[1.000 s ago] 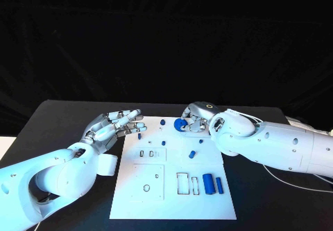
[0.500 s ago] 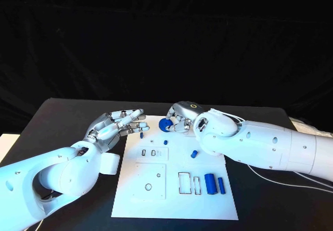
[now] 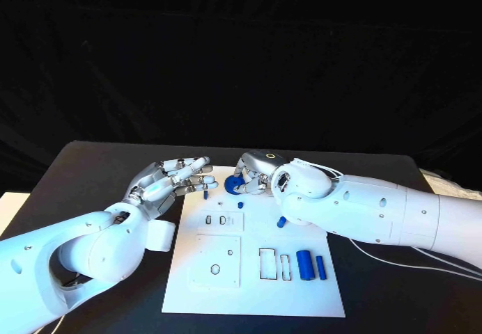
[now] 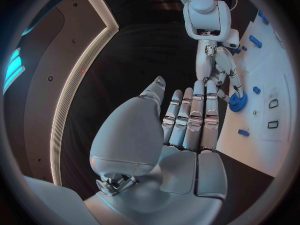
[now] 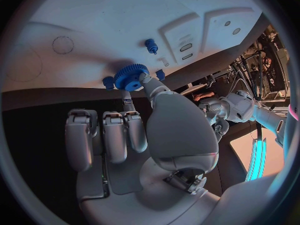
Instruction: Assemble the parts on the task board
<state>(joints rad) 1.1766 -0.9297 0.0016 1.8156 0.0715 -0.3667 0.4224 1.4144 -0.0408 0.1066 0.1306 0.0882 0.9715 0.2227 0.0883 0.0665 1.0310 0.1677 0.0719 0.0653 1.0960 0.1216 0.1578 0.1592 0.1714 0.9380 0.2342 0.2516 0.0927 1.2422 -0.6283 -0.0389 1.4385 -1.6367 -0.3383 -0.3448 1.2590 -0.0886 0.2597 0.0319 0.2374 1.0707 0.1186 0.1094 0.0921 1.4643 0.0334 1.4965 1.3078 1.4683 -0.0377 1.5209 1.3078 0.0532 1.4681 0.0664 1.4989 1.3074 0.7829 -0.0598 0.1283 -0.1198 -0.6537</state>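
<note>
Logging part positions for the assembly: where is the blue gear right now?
In the head view the blue gear is pinched by the right hand over the task board's far edge, close to the left hand.

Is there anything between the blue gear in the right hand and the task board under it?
Nothing visible blocks it. The right hand pinches the blue gear just above the far end of the task board. Small blue pegs stand beside it. The left hand, holding nothing, hovers off the board's left edge.
</note>
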